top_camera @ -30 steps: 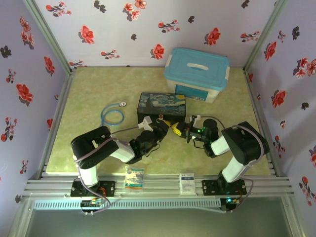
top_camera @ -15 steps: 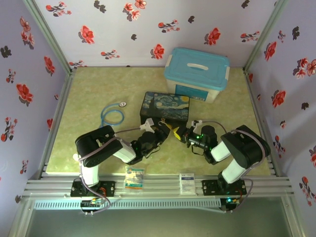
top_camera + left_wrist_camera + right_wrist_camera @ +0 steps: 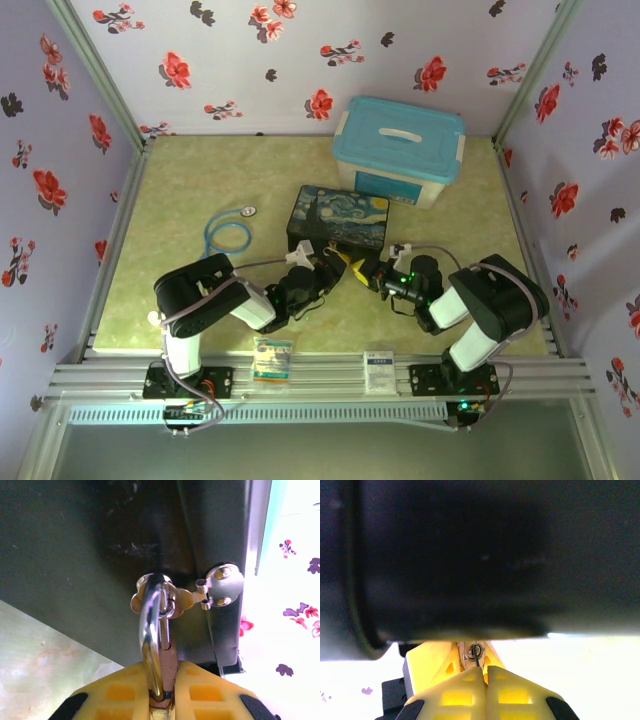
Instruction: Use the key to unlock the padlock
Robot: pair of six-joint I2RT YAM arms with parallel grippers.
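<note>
Between the two claws, at the front of the dark painted box (image 3: 338,218): the padlock (image 3: 466,655) hangs by its shackle (image 3: 151,630), which passes through the box's clasp (image 3: 175,599).
Left claw (image 3: 161,705): pressed onto the padlock body from both sides, with the shackle rising out of it toward the clasp.
Right claw (image 3: 486,677): fingers pressed together, pinching the key (image 3: 479,661). Just a thin sliver of the key pokes out past the tips.
Direction from the right claw: the padlock's bottom face lies straight ahead and just beside the fingertips. The key tip is at the keyhole; how far in it sits I cannot tell.
Long axis: the padlock runs from the clasp back toward the right claw, roughly in line with the key.
Nearer arm: both are at the lock. The right one has the key, so the twist looks to be its job while the left holds steady.
Painted box: lid closed and held by the shackle, contents hidden.
Blue-lidded tub (image 3: 400,148): behind the box, lid on, contents hidden.
</note>
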